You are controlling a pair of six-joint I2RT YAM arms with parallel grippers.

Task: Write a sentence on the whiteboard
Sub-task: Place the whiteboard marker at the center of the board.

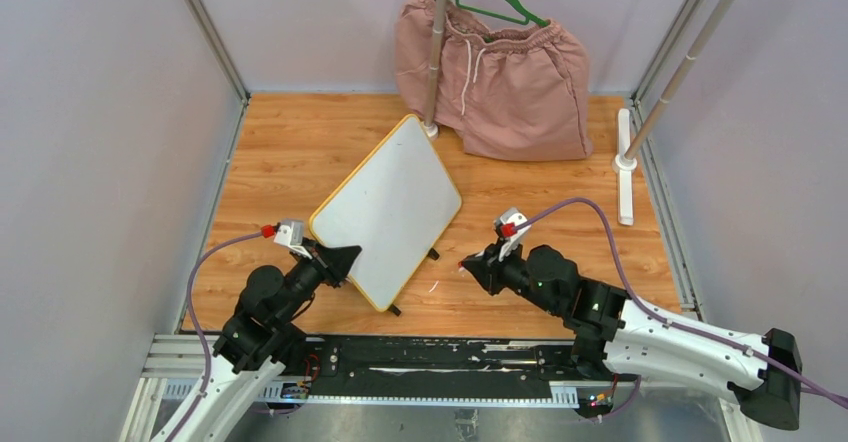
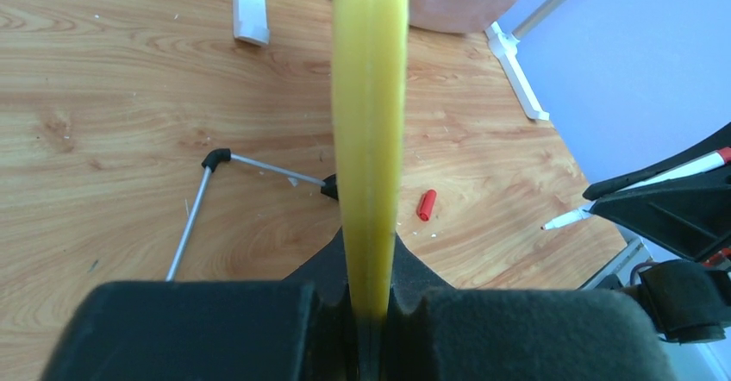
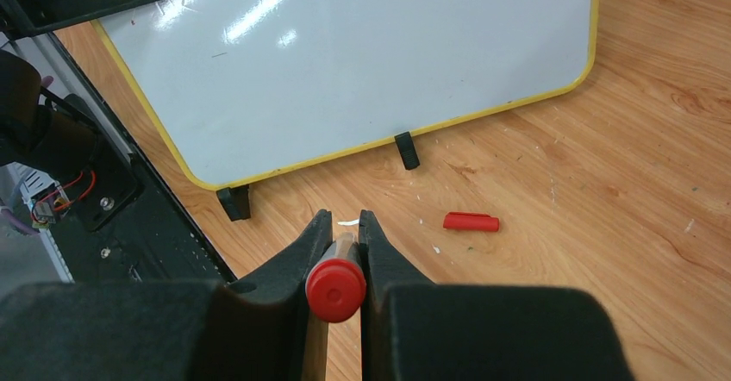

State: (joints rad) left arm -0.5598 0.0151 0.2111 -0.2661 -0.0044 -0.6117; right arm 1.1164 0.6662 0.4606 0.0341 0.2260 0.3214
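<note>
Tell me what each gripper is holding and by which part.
The left gripper clamps the whiteboard by its yellow rim, at the edge nearest that arm. The right gripper holds a marker by its barrel, tip poking out in front.

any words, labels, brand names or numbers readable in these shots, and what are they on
No text can be read in any view.
whiteboard: blank, with only glare and a few faint specks, no letters.
marker in the right gripper: only its red end shows, no label.
red cap lying loose near the board: no print visible.
</note>
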